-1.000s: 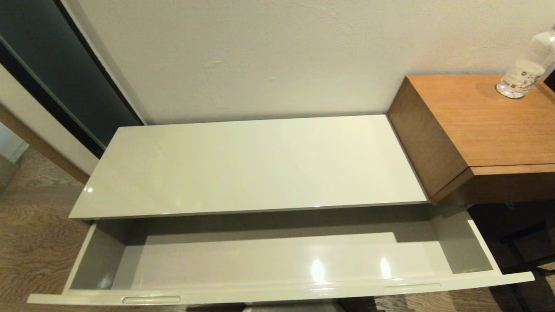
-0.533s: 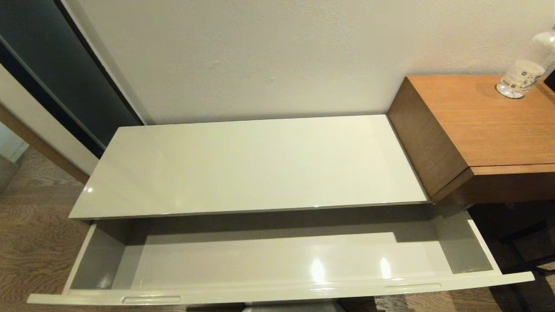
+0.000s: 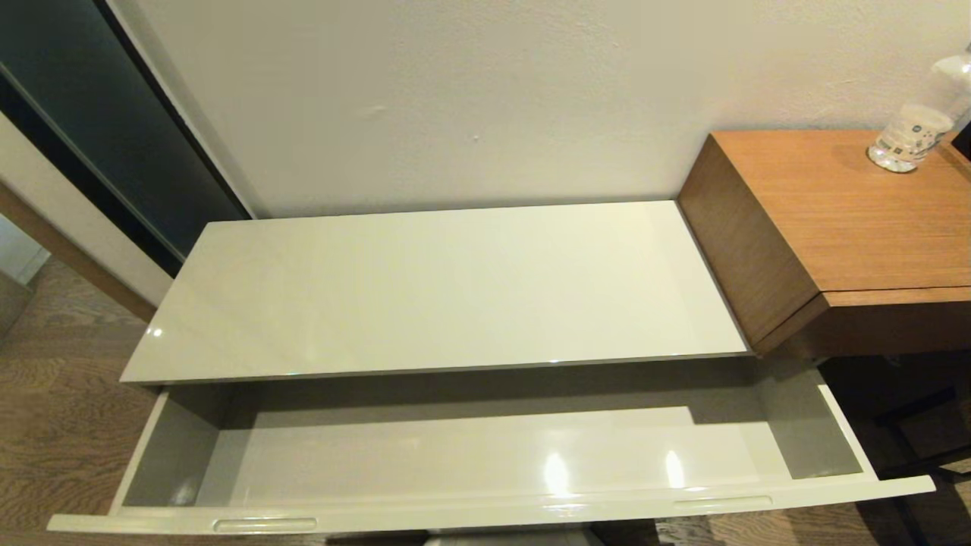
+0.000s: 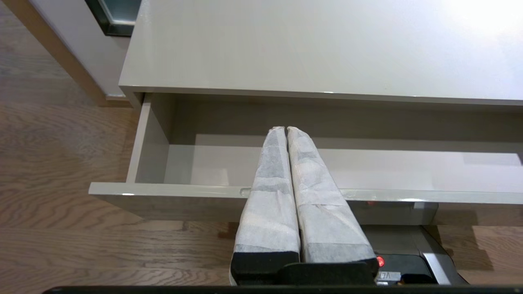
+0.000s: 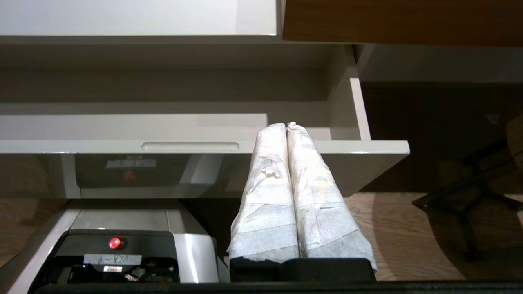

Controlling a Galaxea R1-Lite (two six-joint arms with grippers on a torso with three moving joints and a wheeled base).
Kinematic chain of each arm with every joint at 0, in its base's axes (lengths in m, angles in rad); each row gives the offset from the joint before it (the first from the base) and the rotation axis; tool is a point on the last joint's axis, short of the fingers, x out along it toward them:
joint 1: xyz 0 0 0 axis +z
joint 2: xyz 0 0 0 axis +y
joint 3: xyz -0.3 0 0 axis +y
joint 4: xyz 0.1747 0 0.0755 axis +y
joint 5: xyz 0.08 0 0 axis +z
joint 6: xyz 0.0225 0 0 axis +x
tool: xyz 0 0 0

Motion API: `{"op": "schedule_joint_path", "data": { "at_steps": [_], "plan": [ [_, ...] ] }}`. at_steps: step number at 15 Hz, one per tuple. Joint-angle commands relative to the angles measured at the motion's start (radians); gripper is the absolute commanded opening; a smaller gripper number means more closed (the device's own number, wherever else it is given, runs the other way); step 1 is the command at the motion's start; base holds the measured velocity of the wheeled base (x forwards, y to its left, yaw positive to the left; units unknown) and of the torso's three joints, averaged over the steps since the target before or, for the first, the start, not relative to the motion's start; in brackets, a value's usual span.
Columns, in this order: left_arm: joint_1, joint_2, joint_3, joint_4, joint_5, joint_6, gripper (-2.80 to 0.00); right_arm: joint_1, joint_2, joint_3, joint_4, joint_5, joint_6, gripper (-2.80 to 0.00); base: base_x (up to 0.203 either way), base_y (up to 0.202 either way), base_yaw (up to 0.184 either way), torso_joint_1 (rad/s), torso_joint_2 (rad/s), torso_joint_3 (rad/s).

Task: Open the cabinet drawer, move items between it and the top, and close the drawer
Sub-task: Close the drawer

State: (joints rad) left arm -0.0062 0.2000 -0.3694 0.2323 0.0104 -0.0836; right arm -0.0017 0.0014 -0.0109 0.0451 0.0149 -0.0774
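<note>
Below top (image 3: pixel 440 284), drawer (image 3: pixel 485 500) unchanged, open

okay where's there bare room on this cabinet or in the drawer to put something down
The top is bare from the wall to its front edge and across to the brown desk. The open drawer shows bare floor between its grey side walls. Only the desk's far corner holds a bottle. Both grippers sit shut before the drawer front.

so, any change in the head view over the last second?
Nothing visibly changed. The wide glossy cream drawer stays pulled fully open and bare inside, the flat glossy cream-white cabinet top bare too, and the clear plastic bottle stands on the brown wood-grain desk. Neither hand shows in the head view.
</note>
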Motion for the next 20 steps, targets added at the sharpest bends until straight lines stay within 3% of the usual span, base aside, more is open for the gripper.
{"op": "schedule_joint_path", "data": {
  "at_steps": [1, 6, 9, 12, 16, 18, 20],
  "plan": [
    [0.0, 0.01, -0.003, 0.002, -0.001, -0.001, -2.8, 0.0, 0.008, -0.008, 0.006, 0.0, 0.0, -2.8, 0.0, 0.0, 0.0, 0.0, 0.0, 0.0],
    [0.0, -0.031, 0.007, 0.015, -0.009, 0.001, -2.8, -0.001, 0.049, -0.065, 0.008, 0.002, 0.01, -2.8, 0.0, 0.0, 0.0, 0.0, 0.0, 0.0],
    [0.0, -0.022, 0.013, 0.013, -0.01, 0.002, -2.8, -0.005, 0.355, -0.355, -0.022, -0.015, 0.145, -2.8, 0.0, 0.0, 0.0, 0.0, 0.0, 0.0],
    [0.0, 0.034, 0.007, 0.014, -0.016, -0.001, -2.8, 0.0, 0.691, -0.724, 0.013, -0.008, 0.215, -2.8, 0.0, 0.0, 0.0, 0.0, 0.0, 0.0],
    [0.0, 0.266, -0.024, 0.027, -0.041, -0.057, -2.8, 0.009, 0.77, -0.859, 0.552, 0.03, 0.258, -2.8, 0.0, 0.0, 0.0, 0.0, 0.0, 0.0],
    [-0.001, 0.427, -0.057, 0.036, -0.101, -0.072, -2.8, 0.012, 0.811, -0.868, 0.644, 0.13, 0.291, -2.8, 0.0, 0.0, 0.0, 0.0, 0.0, 0.0],
    [-0.002, 0.551, -0.093, 0.054, -0.211, -0.078, -2.8, 0.013, 0.84, -0.888, 0.783, 0.192, 0.295, -2.8, 0.0, 0.0, 0.0, 0.0, 0.0, 0.0]
  ]
}}
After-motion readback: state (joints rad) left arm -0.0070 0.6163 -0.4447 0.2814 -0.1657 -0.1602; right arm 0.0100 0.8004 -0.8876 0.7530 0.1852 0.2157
